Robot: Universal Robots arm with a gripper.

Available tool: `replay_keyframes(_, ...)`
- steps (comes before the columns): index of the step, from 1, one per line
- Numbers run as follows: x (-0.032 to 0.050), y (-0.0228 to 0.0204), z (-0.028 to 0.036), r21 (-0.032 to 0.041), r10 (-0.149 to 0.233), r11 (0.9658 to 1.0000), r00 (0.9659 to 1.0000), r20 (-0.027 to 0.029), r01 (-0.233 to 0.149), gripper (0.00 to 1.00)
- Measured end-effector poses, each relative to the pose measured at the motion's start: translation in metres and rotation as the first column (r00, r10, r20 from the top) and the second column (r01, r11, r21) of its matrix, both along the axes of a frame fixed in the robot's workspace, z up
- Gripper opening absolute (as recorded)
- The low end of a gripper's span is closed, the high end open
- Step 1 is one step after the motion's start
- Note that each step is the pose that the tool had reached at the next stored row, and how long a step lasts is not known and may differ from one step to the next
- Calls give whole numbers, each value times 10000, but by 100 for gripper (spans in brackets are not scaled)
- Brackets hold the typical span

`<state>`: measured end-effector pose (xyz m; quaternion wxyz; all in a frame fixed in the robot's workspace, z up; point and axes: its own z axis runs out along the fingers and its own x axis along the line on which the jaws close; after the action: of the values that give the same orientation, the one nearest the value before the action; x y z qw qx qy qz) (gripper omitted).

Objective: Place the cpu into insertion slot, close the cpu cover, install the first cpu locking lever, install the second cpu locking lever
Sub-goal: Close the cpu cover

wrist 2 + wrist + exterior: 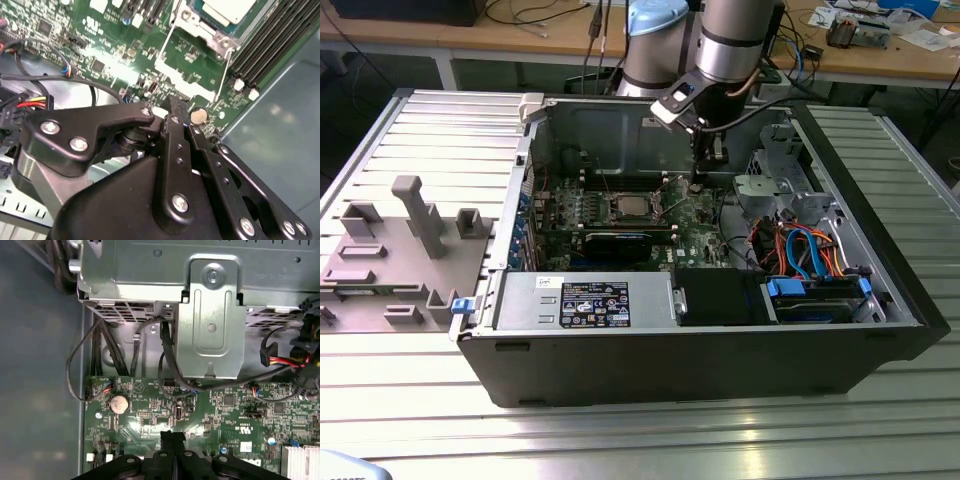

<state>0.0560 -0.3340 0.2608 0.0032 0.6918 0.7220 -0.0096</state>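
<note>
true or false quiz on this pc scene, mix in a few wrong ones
1. The cpu sits in the slot. True.
2. The gripper holds the cpu. False: it is shut on nothing, over the board, apart from the cpu.
3. A coin battery lies on the board near the gripper. True.
4. The case is closed. False: its side is open and the board shows.
</note>
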Motion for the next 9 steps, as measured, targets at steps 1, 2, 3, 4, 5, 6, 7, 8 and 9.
replay_keyframes(1,10,0,-16,0,3,10000,10000,-18,-3,11)
replay_keyframes(2,12,1,-27,1,4,10000,10000,-28,-4,11)
replay_keyframes(3,11,0,-46,5,4,10000,10000,-39,-3,11)
replay_keyframes(4,11,0,-73,11,8,10000,10000,-47,-8,11)
replay_keyframes(5,11,1,-93,18,10,10000,10000,-49,-10,11)
replay_keyframes(6,1,0,-96,14,9,10000,10000,-51,-9,11)
replay_keyframes(7,-21,0,-97,36,10,10000,10000,-50,-9,11)
replay_keyframes(8,-59,0,-97,66,9,10000,10000,-50,-9,11)
replay_keyframes(9,-76,1,-98,75,9,10000,10000,-49,-9,11)
